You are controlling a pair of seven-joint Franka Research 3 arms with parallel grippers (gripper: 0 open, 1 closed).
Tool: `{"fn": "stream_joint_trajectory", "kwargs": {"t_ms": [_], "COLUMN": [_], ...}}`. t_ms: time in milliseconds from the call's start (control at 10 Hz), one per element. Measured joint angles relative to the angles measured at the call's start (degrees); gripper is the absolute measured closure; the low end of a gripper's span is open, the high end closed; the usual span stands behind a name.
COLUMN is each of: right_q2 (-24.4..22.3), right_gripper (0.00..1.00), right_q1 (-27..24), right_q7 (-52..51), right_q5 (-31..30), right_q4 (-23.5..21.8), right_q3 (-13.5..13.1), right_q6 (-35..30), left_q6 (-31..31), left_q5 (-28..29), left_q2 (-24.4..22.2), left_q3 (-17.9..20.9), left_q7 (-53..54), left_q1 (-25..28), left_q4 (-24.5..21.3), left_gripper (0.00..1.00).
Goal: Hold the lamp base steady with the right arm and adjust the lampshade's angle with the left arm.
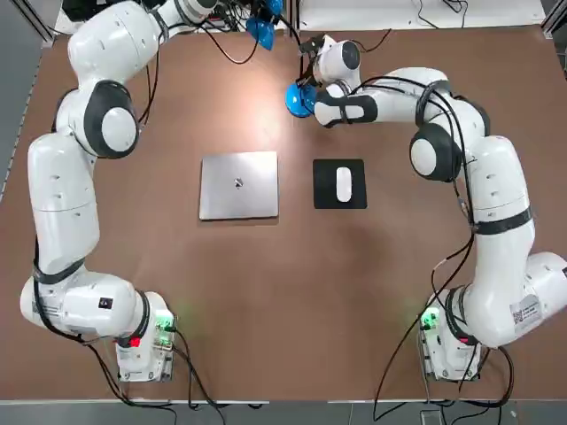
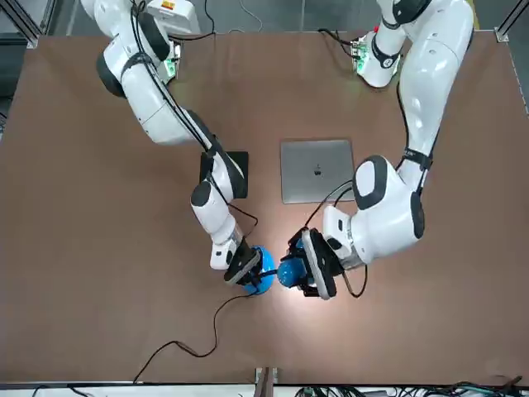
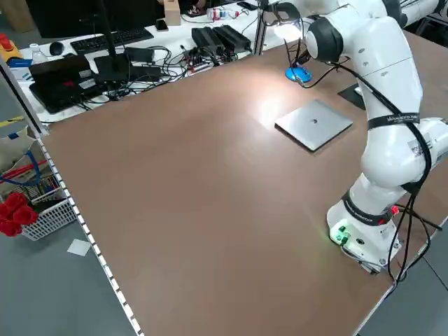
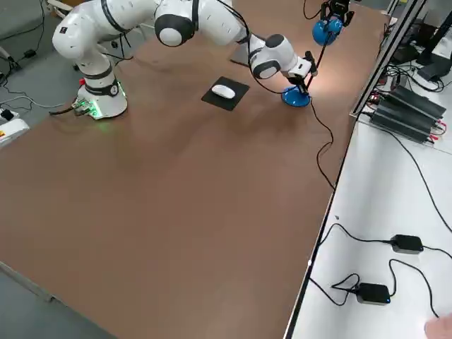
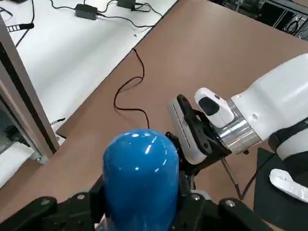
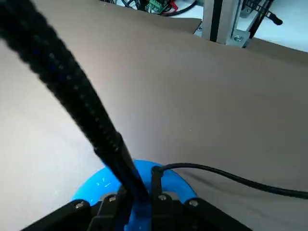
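Nearest the robot, two white jointed arms rise from bases at the near edge of a brown table [image 1: 292, 319]. The left arm [image 1: 62, 204] has green and red lights at its base; the right arm [image 1: 496, 239] has a green one.

At mid-table lie a closed silver laptop [image 1: 238, 184] and, just to its right, a white computer mouse [image 1: 344, 184] on a black mouse pad [image 1: 339, 202].

Farther out, both arms reach toward a small blue desk lamp near the table's far edge. The round glossy bright-blue lamp base [image 2: 263, 273] sits flat on the table beyond the mouse pad. The right gripper [image 2: 241, 266] is down on this disc, its black fingers closed narrowly at the foot of the thin black gooseneck [image 6: 77, 96], gripping the base there. A thin black power cord [image 2: 198, 331] trails from the base toward the far edge.

Above and just beside the base, the bright-blue cone-shaped lampshade [image 5: 140, 178] is lit, casting a pale glow on the tabletop. The left gripper [image 2: 310, 265] clasps it from both sides, the shade's rounded back showing between its black fingers [image 5: 48, 211].

Beyond the table stands a white bench [image 4: 381, 212] carrying cables and black power adapters.
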Motion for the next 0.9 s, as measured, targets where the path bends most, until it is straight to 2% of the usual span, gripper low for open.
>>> {"fn": "stream_joint_trajectory", "kwargs": {"t_ms": [500, 900], "right_q2": [0.0, 0.0], "right_gripper": [0.79, 0.79], "right_q1": [0.0, 0.0], "right_q7": [0.0, 0.0], "right_q5": [0.0, 0.0], "right_q4": [0.0, 0.0], "right_q3": [0.0, -0.1], "right_q6": [0.1, 0.1], "left_q6": [-0.3, -0.3], "left_q5": [5.9, 6.7], "left_q2": [-0.8, -1.5], "left_q3": [-0.1, -0.1], "left_q7": [-14.1, -18.6], "left_q1": [-0.7, -0.8], "left_q4": [-0.2, -1.0], "left_gripper": [0.43, 0.43]}}
